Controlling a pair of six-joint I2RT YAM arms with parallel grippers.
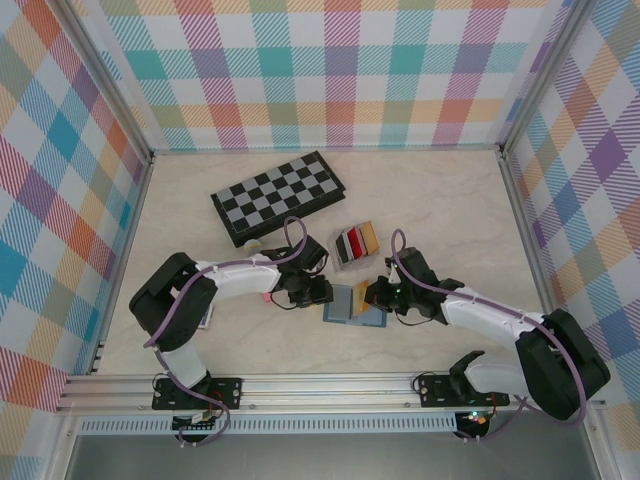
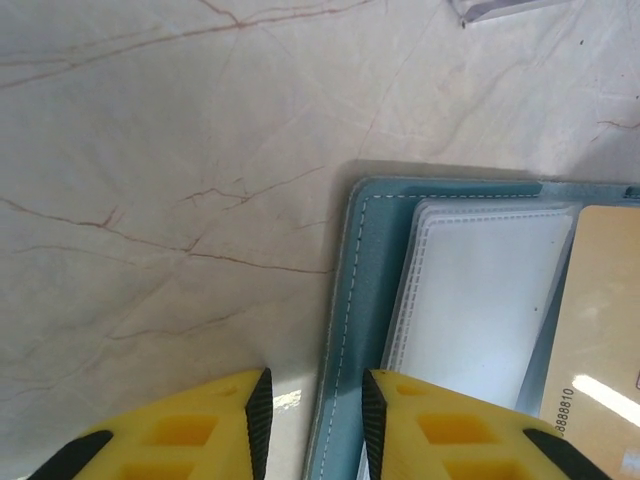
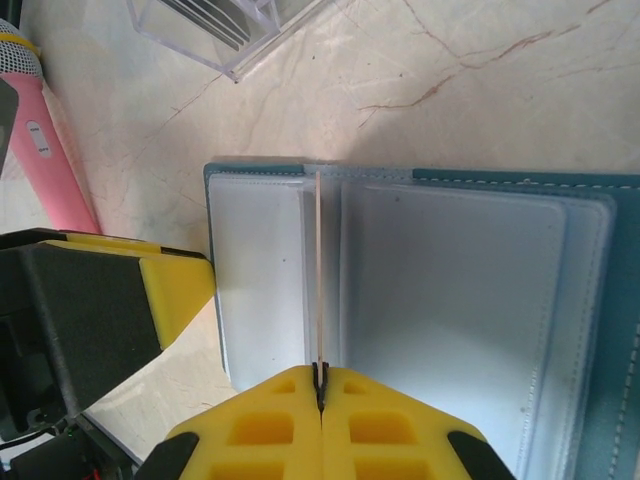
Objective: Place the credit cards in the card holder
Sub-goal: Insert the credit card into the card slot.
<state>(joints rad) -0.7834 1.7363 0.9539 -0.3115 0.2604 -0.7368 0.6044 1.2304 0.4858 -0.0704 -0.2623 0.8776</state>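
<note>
A: Right gripper [image 3: 320, 385] pinches a tan credit card [image 3: 319, 280] edge-on over the open card holder [image 3: 450, 300], flat on the table [image 3: 480, 80]; left gripper [image 2: 315, 400], narrowly spread, straddles its edge.
B: Risk?
A: Card could miss the pocket slit and buckle, or shove the unpinned holder aside.
B: Its look?
A: Teal cover, stitched; pale grey-blue pockets inside.

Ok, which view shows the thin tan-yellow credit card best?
Left wrist: the thin tan-yellow credit card faces the lens, printed digits showing. Right wrist gives it edge-on, pinched in the right claw over the flat teal folding wallet. Top external shows a small tan sliver.
</note>
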